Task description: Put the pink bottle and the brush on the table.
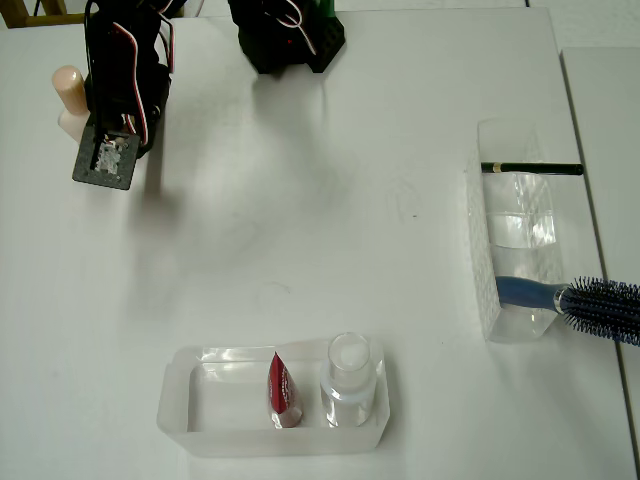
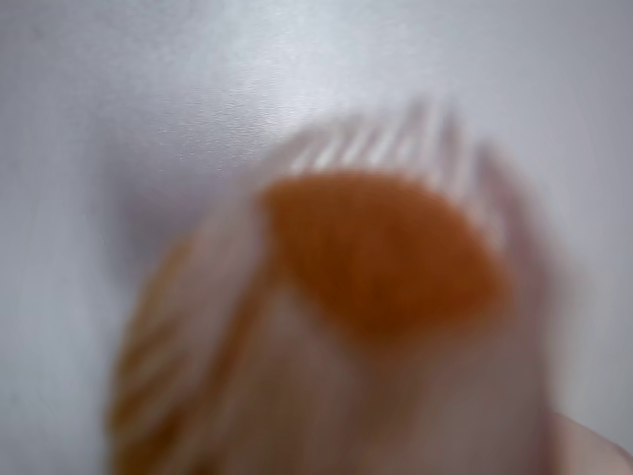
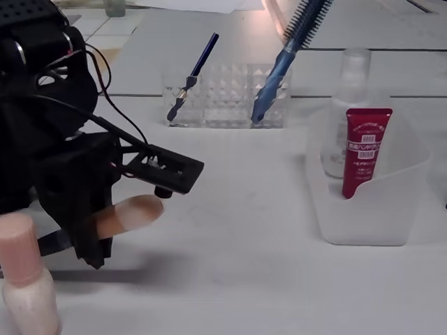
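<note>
In the fixed view, nearest the camera, the pink bottle [image 3: 24,279] stands upright on the white surface [image 3: 244,279]. Just behind it the hand [image 3: 105,230] grips the brush [image 3: 133,213], bristles toward the right, low over the surface.

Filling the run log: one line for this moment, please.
pink bottle: upright on table | brush: held off table | gripper: shut on brush
</note>
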`<move>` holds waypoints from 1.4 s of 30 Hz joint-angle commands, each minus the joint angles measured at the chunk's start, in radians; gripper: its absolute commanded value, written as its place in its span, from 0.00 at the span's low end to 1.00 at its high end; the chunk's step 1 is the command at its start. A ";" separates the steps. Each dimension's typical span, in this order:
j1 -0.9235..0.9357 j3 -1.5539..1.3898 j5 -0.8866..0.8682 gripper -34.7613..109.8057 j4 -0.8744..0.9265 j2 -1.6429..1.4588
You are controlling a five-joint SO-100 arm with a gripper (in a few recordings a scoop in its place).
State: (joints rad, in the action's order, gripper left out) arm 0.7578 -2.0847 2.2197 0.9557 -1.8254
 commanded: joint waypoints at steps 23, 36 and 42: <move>-0.037 -0.044 -0.006 0.25 -0.144 0.126; -0.037 -0.005 -0.009 0.34 -0.189 0.192; -0.037 -0.006 -0.006 0.37 -0.202 0.192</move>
State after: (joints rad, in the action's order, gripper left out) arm 0.7240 -2.0939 2.1997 0.7517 -1.6230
